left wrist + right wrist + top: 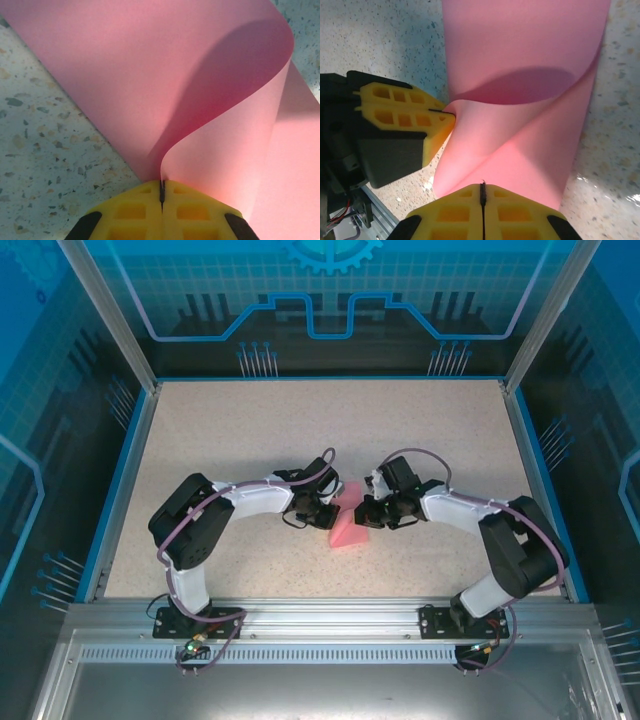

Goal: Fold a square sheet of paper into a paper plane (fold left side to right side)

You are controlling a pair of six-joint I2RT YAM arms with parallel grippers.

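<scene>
Your two arms are bent inward from their bases, elbows out and forearms angled toward each other, so the hands meet near the middle of the surface [220, 430]. Your left hand [322, 514] has its yellow fingers [135, 210] pressed together, pinching an edge of the square sheet of paper [348, 530], which rises from the slit between them and curls over in a loose loop. Your right hand [368, 512] faces it from just beside, fingers likewise pressed together but empty, above the same sheet. The pink paper rests on the speckled surface between both hands, partly rolled over itself, not creased flat.
</scene>
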